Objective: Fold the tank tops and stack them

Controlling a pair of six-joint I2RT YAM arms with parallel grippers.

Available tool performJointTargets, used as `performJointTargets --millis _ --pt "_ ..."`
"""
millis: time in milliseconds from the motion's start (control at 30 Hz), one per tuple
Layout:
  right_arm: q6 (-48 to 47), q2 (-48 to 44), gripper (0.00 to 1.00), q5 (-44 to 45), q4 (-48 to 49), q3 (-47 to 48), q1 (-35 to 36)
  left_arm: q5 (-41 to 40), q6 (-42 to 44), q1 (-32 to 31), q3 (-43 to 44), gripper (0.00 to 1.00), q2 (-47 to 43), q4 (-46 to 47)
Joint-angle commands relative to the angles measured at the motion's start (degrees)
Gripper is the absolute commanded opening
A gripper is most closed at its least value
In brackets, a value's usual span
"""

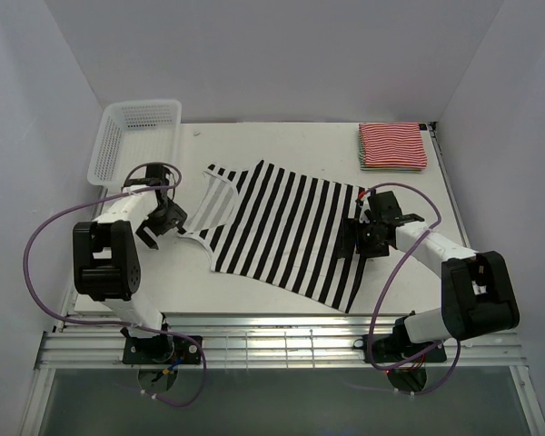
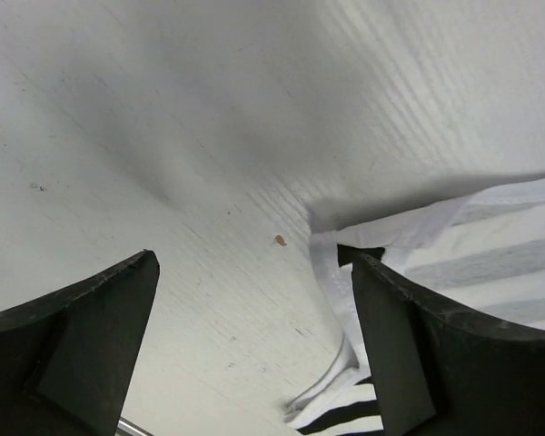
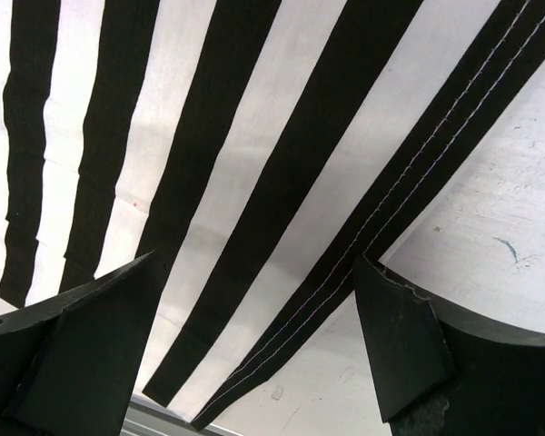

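Note:
The black-and-white broad-striped tank top (image 1: 286, 232) lies spread flat in the middle of the table, its shoulder end folded over at the left. My left gripper (image 1: 166, 218) is open and empty, just left of that folded white edge (image 2: 418, 232). My right gripper (image 1: 371, 234) is open and empty over the top's right hem (image 3: 363, 227). A folded red-and-white striped top (image 1: 392, 144) lies at the back right, on another folded piece whose edge barely shows. The green-and-white top does not show clearly.
A white plastic mesh basket (image 1: 134, 138) stands at the back left. White walls enclose the table on three sides. A metal rail (image 1: 282, 350) runs along the near edge.

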Motion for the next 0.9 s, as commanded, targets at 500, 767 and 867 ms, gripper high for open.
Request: performJointTargets --millis 500,767,867 --pt "3.48 -12.17 0.9 -2.84 -2.51 -0.66 9.59 25.22 4.91 -9.0 1.6 0.98 -12.15 11.31" --pt "9.11 -6.04 0.9 0.66 1.46 -2.96 15.49 27.97 4.47 -15.9 2.13 0.98 -1.7 15.91" --pt "9.03 -1.2 0.9 3.91 0.13 -1.38 15.14 24.63 5.0 -15.81 3.01 0.98 1.03 14.5"
